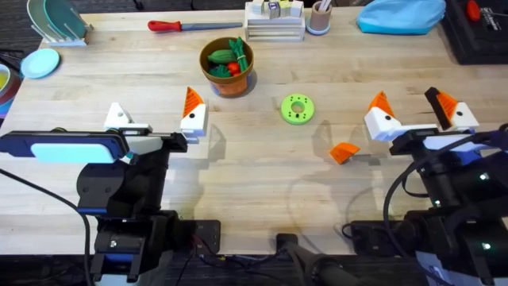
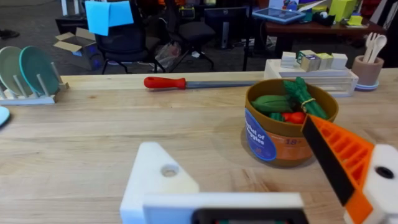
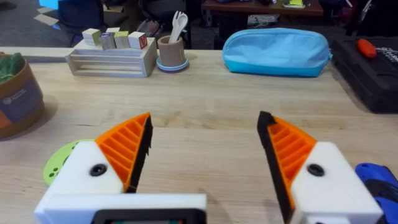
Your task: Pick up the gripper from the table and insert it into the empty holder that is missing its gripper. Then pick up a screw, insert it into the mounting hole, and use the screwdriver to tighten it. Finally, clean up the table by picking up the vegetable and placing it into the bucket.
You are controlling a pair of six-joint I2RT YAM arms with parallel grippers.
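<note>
The counter [image 1: 262, 171], a pale butcher-block top, spans the overhead frame. Low in the frame the left gripper [image 1: 157, 121] sits left of centre and the right gripper [image 1: 421, 113] toward the right edge, both with jaws spread and gripping nothing. The bucket [image 1: 228, 68] stands upper centre with green and red vegetables already in it. The holder [image 1: 119, 117], the left gripper's outer white block, bears no orange finger; its bare mounting hole shows in the left wrist view. The small orange gripper [image 1: 344, 152] lies flat on the counter right of centre, just left of and slightly below the right gripper's nearer finger, its long axis tilted up toward the right. The right arm is clearly nearer to it; the left arm's holder is well apart, across the frame. The pickup likely falls to the right arm.
</note>
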